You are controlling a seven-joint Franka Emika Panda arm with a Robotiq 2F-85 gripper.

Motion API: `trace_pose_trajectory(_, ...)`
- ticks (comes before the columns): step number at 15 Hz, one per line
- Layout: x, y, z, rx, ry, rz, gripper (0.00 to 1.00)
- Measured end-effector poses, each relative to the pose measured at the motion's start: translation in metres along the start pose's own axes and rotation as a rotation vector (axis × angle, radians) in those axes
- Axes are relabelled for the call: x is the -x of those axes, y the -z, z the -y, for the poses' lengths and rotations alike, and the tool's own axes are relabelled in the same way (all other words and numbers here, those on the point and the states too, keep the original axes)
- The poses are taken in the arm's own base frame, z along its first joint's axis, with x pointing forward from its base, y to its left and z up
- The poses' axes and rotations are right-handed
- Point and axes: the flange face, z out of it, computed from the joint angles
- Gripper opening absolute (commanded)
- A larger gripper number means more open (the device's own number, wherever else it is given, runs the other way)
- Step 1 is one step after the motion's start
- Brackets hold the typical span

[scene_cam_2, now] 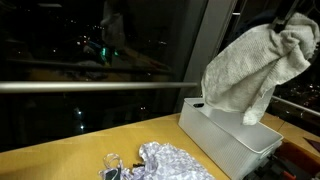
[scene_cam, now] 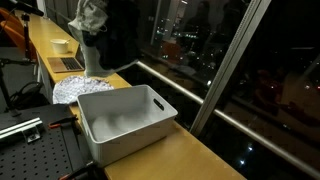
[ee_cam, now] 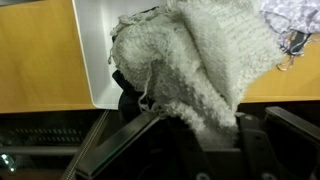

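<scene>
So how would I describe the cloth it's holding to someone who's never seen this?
Find the long wooden counter along the dark window, then the white bin on it. Above the bin a towel dangles from the gripper: fluffy, off-white with a large black part, unlike the patterned cloth lying flat on the counter.

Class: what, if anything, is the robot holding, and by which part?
A pale and black knitted cloth, its bunched upper end clamped in the gripper jaws; the rest hangs free.
</scene>
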Motion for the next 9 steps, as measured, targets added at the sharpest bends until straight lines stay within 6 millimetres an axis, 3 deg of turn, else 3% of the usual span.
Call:
trace_pose_trajectory(2,-0.001,0.023,0.048,-0.017,0.063,-0.025,0.06)
trace_pose_trajectory(4,-0.003,0.031,0.098,-0.043,0.125,-0.031,0.06)
trace_pose_trajectory(7,-0.012,0.018,0.16,-0.092,0.211,0.001,0.06)
trace_pose_trajectory(9,-0.021,0.0,0.188,-0.114,0.251,0.034,0.06)
